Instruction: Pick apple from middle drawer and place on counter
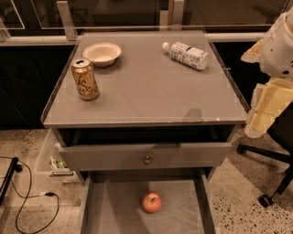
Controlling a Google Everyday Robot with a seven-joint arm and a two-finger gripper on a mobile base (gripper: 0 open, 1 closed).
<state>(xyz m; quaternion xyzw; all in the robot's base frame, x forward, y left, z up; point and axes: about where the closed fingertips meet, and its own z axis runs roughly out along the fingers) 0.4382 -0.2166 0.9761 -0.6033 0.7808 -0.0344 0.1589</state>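
A can (84, 79) stands at the left of the bench (151, 96), a bowl (101, 53) just behind it, and a bottle (185, 55) lies at right rear. Below, the apple (152, 202) sits in the open drawer (114, 205), just clear of a jutting knobbed drawer front (146, 156). Right of the bench the arm (279, 45) hangs, pincer (263, 116) pointing down, well apart from the apple; it is open.

I see my gripper (268, 107) hanging at the right edge. Beneath it are the speckled floor (240, 192) and a black chair base (263, 153). Far to its left lies a cable (48, 195), and behind are dark glass panels (114, 11).
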